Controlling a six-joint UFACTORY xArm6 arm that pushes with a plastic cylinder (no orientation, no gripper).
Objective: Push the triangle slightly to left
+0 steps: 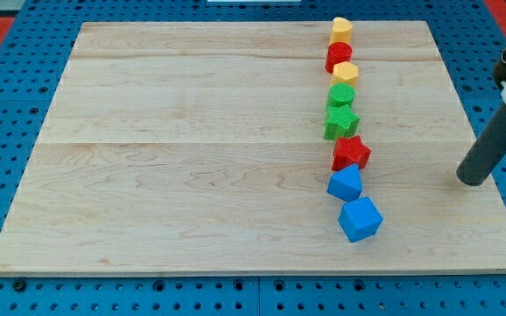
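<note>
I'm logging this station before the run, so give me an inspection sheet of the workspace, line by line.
Surface: wooden board, flat, pale.
Job's things: blue triangle, second from the bottom of the column, touching the red star.
Clutter: yellow block, red block, yellow block, green block, green star, blue cube.
Grippers: none fitted; my tip rests at the view's right, apart from all blocks.
Cables: nothing seen.
Surroundings: blue pegboard around the board.

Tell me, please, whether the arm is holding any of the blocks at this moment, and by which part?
Nothing is held. My tip rests on the board, apart from the line of blocks, to the view's right of the blue triangle.
</note>
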